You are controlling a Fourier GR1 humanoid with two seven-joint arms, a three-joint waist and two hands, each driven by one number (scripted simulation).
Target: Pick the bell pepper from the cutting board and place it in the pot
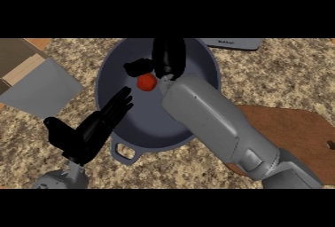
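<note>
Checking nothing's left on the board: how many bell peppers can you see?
1: a red bell pepper over the pot, at the right hand. None shows on the cutting board, though the forearm hides part of it.

One pot (134,133), one bell pepper (146,82), one cutting board (294,133), two hands (91,131) (167,57).

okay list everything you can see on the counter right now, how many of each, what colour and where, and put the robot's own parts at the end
bell pepper: one, red, over the pot's inside, at the right hand's fingers
pot: one, dark blue-grey, centre
cutting board: one, brown wood, right
flat grey sheet: one, grey, left
grey object: one, top edge, partly cut off
counter: speckled tan
left hand: black, open, at the pot's left rim
right hand: black, over the pot
</note>
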